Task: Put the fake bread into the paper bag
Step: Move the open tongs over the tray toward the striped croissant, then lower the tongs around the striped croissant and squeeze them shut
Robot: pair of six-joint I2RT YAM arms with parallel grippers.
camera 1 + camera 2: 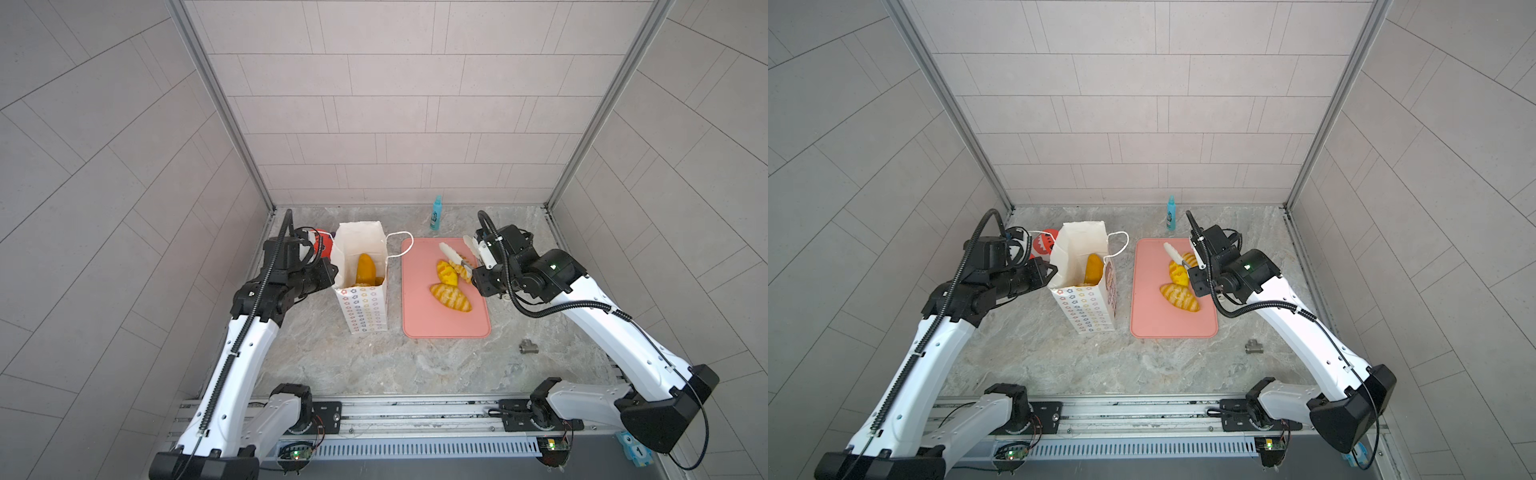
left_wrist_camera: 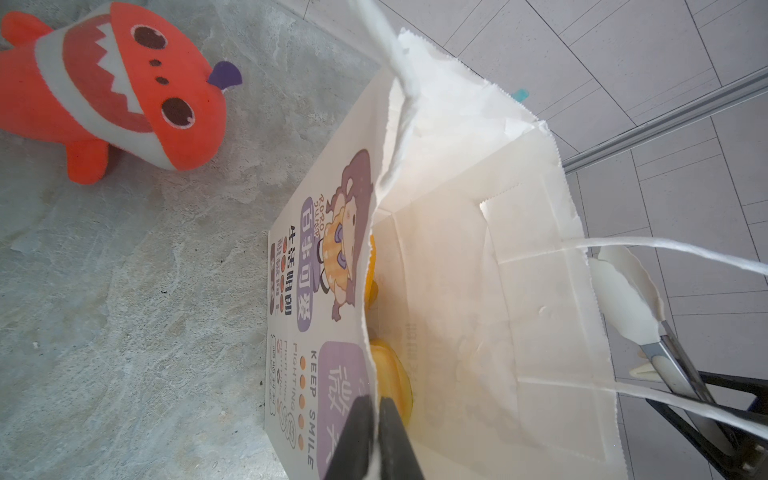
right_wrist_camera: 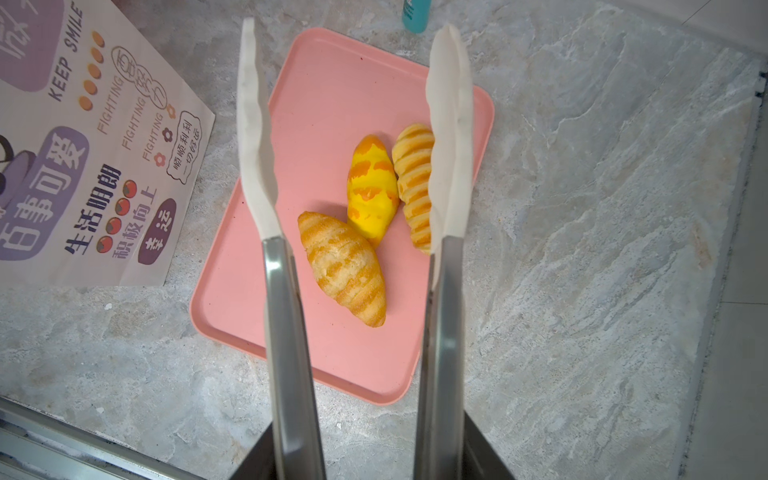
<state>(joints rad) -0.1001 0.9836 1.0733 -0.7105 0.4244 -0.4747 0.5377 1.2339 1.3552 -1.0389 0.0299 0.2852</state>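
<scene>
Left gripper is pinched shut on the left rim of the paper bag, holding it open with some fake bread already inside. Right gripper clamps tongs, tips spread above three rolls on the pink tray, right of the bag. The rolls are touching, so I'd guess a grab could shove a neighbour, or the glossy one squirts out.

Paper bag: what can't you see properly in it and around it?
Inside the paper bag: both top views show mainly one long loaf; the walls hide the rest, so no count.
Shark toy: both top views, mostly behind the left arm.
Striped roll: right wrist view, partly behind the tongs.
</scene>
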